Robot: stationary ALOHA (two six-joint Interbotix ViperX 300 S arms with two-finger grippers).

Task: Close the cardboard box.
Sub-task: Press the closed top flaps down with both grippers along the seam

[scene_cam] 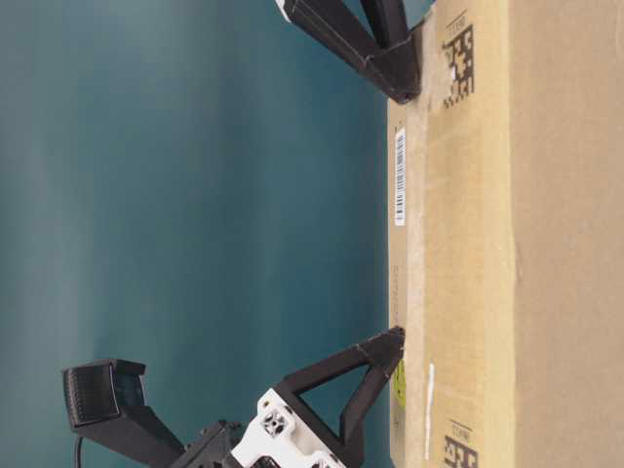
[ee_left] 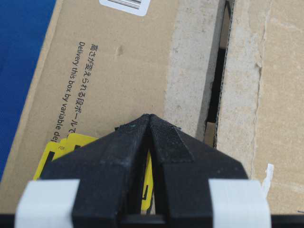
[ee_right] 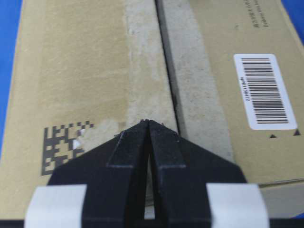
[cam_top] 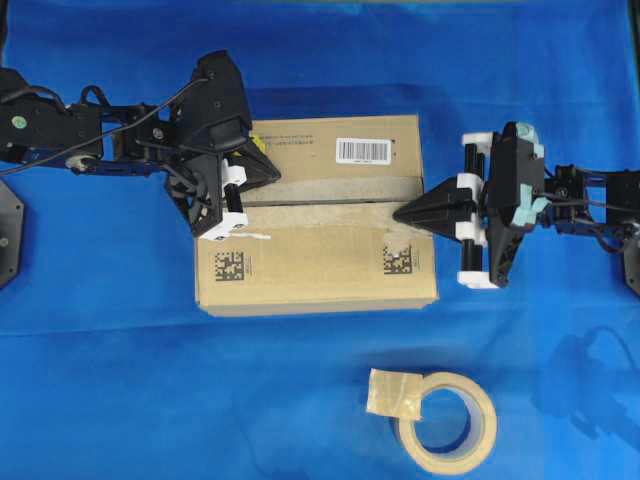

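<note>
Both jaws pressed together, empty, left gripper (cam_top: 268, 172) and right gripper (cam_top: 402, 214) at opposite ends of cardboard box (cam_top: 310, 262) seam

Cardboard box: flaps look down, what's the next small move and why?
Probably press the left end effector down slightly. The cardboard box has both top flaps folded flat, but the left wrist view shows a dark gap open along the seam. Both end effectors are shut, the right end effector at the seam's other end.
</note>
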